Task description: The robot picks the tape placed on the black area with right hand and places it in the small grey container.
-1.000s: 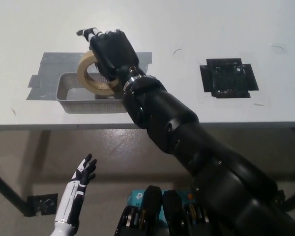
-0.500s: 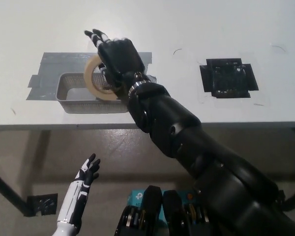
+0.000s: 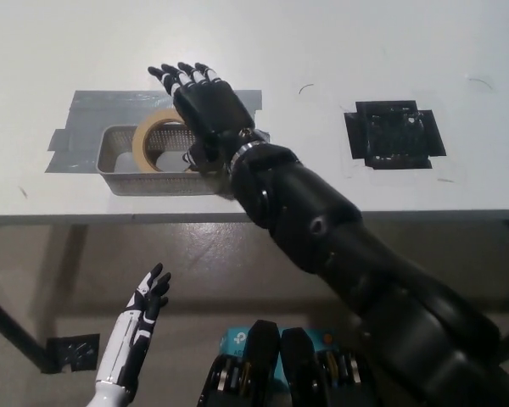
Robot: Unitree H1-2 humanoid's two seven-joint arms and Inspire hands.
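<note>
Bright, even light from above; sharp on the table, dimmer and softer below.

The white table (image 3: 339, 51) is washed pale, almost glaring toward the far edge, with soft shadows only. The black right arm (image 3: 339, 254) shows faint sheen on its shell, detail lost in its darkest parts. The floor (image 3: 59, 271) under the table edge lies in brownish shade, and the white left hand (image 3: 140, 318) there looks slightly soft.
</note>
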